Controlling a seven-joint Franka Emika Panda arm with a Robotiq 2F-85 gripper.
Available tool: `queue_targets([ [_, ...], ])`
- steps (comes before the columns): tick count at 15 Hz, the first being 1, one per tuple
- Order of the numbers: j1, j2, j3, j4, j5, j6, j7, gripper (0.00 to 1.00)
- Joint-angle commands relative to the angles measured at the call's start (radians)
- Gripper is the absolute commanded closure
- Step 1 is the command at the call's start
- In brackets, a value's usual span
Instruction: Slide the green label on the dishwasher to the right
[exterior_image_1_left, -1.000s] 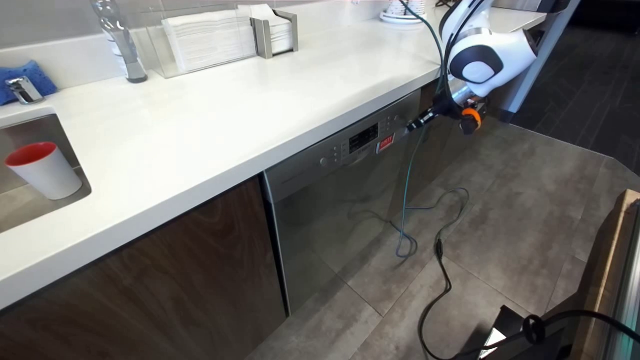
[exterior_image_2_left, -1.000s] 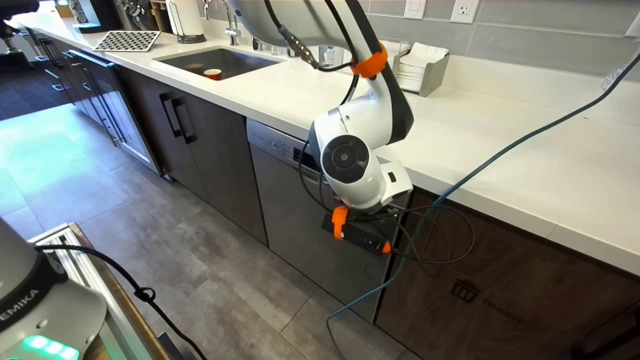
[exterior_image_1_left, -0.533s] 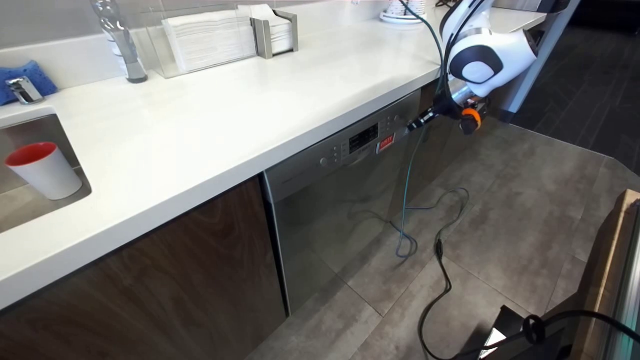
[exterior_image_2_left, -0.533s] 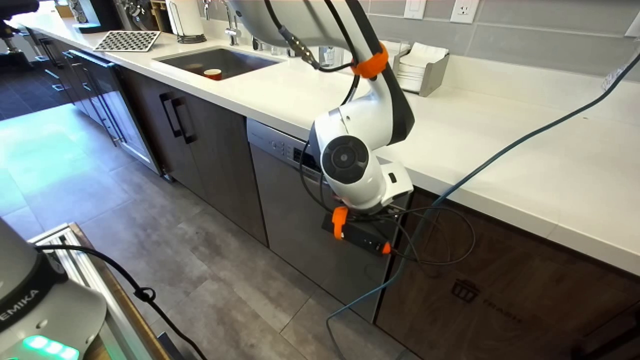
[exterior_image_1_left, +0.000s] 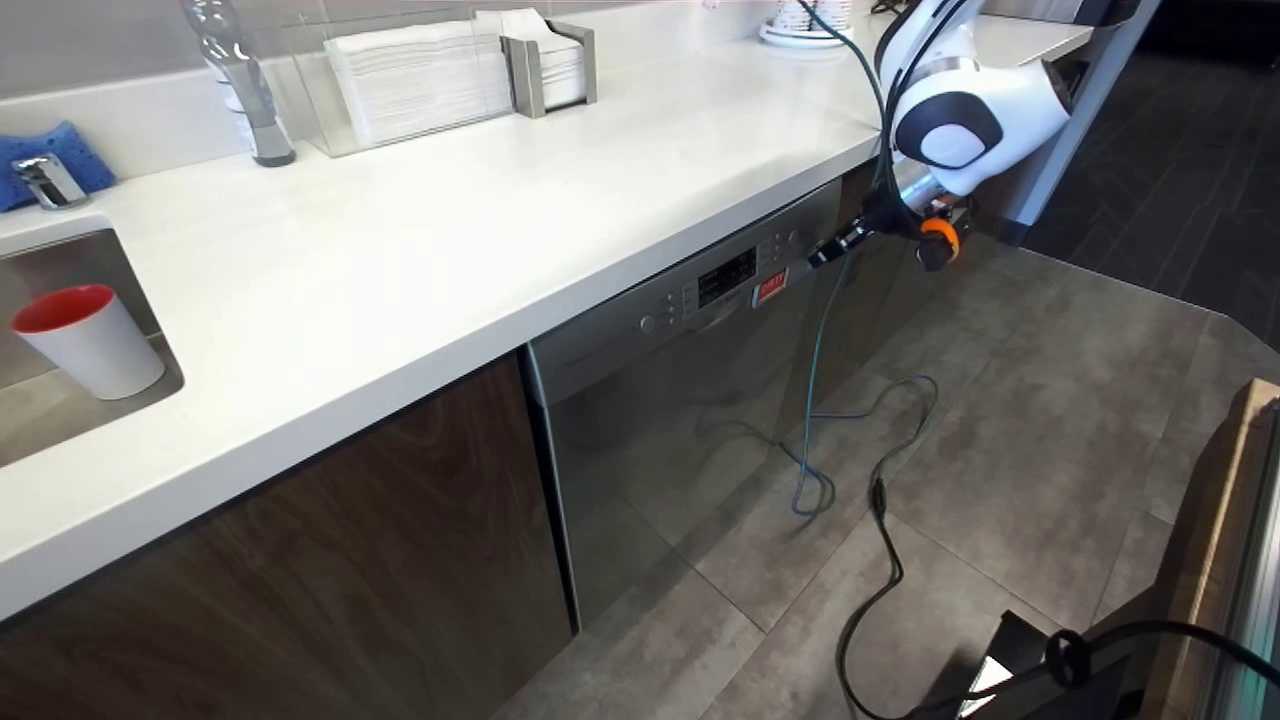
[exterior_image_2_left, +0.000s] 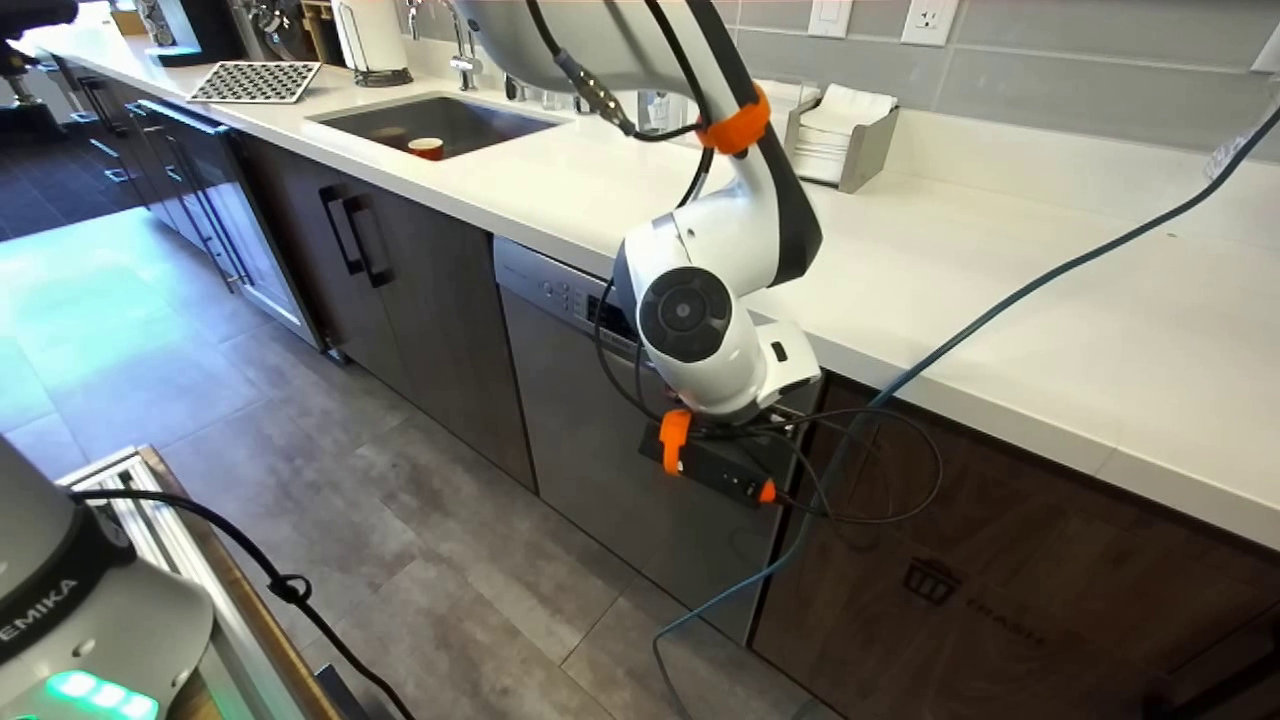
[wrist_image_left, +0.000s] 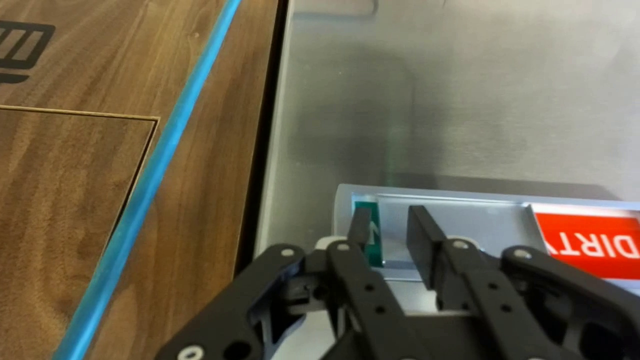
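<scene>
One finger (wrist_image_left: 359, 229) of the narrowly parted hand (wrist_image_left: 390, 216) partly hides the green label (wrist_image_left: 375, 254).

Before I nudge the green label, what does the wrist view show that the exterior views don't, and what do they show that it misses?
Wrist view only: the green label, a thin strip showing, partly behind one fingertip, and that the gripper stands open.

Exterior views only: the cup in the sink, white napkins, and the dark display on the dishwasher.

Shared: dishwasher and blue cable in all three views; red DIRTY label and gripper in the wrist view and in an exterior view.
</scene>
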Motion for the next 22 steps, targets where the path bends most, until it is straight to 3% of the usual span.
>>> queue_targets([
  [1, 0.005, -0.018, -0.026, 0.015, 0.028, 0.037, -0.013, 0.39],
  [7, 0.022, -0.058, -0.037, -0.040, 0.043, 0.043, -0.023, 0.02],
  [15, 0.029, -0.170, -0.091, -0.134, -0.025, 0.160, 0.022, 0.00],
  [22, 0.023, -0.251, -0.044, -0.264, -0.195, 0.159, 0.167, 0.00],
])
